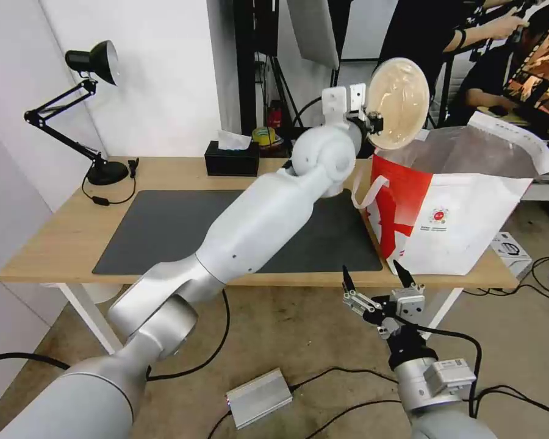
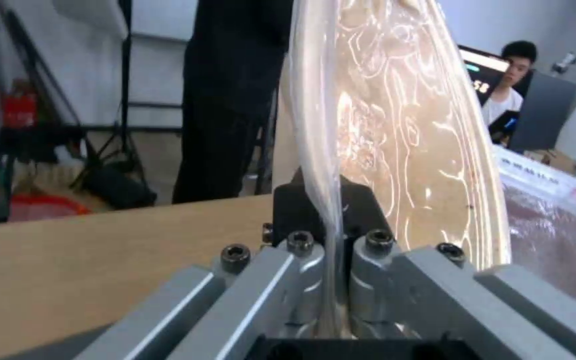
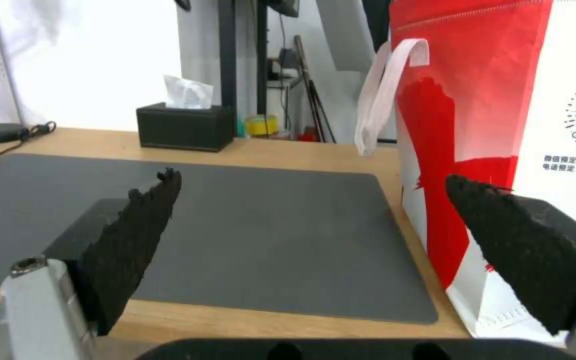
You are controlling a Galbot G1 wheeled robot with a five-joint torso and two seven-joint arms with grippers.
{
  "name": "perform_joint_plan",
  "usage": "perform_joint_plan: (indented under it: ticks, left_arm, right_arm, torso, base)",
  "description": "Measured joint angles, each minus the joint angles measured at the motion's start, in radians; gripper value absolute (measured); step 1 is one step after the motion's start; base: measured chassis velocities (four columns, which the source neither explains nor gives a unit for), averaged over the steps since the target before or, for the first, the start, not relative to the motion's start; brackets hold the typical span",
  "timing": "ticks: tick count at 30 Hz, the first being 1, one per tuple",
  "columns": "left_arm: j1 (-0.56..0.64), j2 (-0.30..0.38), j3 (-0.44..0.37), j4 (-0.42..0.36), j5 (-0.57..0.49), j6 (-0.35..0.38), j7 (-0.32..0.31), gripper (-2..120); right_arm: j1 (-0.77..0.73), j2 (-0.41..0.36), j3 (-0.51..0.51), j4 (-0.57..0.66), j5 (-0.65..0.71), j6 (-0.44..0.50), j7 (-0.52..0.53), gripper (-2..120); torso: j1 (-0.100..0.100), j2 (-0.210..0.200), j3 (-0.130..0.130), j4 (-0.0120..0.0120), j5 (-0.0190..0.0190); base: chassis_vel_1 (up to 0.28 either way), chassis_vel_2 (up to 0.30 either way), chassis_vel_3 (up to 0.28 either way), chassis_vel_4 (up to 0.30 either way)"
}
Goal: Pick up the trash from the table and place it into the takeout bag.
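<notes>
Beige glossy bowl (image 1: 399, 102) in my left gripper (image 1: 372, 124), red-and-white bag (image 1: 445, 213) beneath it, dark grey mat (image 1: 165, 225), light-wood table (image 1: 61, 238)

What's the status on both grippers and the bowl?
Left gripper shut on beige bowl, held on edge above the open takeout bag. Right gripper open, idle near the table front edge. Nothing blocking the bag mouth.
</notes>
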Motion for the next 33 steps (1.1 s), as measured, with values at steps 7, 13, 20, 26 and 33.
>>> perform_joint_plan:
  ticks: [7, 13, 20, 26, 33]
  left_arm:
    - [0.041, 0.001, 0.037, 0.04, 0.115, -0.093, 0.125, 0]
    - [0.068, 0.001, 0.065, 0.056, 0.14, -0.132, 0.194, 0]
    - [0.069, 0.001, 0.067, 0.071, 0.138, -0.132, 0.214, 0]
    - [0.057, 0.002, 0.053, 0.09, 0.129, -0.111, 0.218, 0]
    - [0.041, 0.002, 0.06, 0.088, 0.11, -0.075, 0.205, 5]
  right_arm:
    - [0.0, 0.002, -0.003, 0.0, -0.001, 0.001, 0.0, 100]
    - [0.004, 0.001, -0.005, -0.003, 0.0, 0.001, 0.0, 100]
    - [0.006, 0.0, -0.013, -0.004, 0.0, 0.001, 0.001, 100]
    - [0.006, 0.001, -0.011, -0.003, 0.0, 0.001, 0.001, 100]
    - [0.01, 0.004, -0.006, 0.0, 0.0, 0.001, 0.001, 100]
  torso:
    - [0.0, 0.0, 0.0, 0.0001, 0.0]
    - [0.0, 0.0, 0.0, 0.0001, 0.0]
    - [0.0, 0.0, 0.0, 0.0001, 0.0]
    - [0.0, 0.0, 0.0, 0.0001, 0.0]
    - [0.0, 0.0, 0.0, 0.0001, 0.0]
  base:
    - [0.0, 0.0, 0.0, 0.0]
    - [0.0, 0.0, 0.0, 0.0]
    - [0.0, 0.0, 0.0, 0.0]
    - [0.0, 0.0, 0.0, 0.0]
    - [0.0, 0.0, 0.0, 0.0]
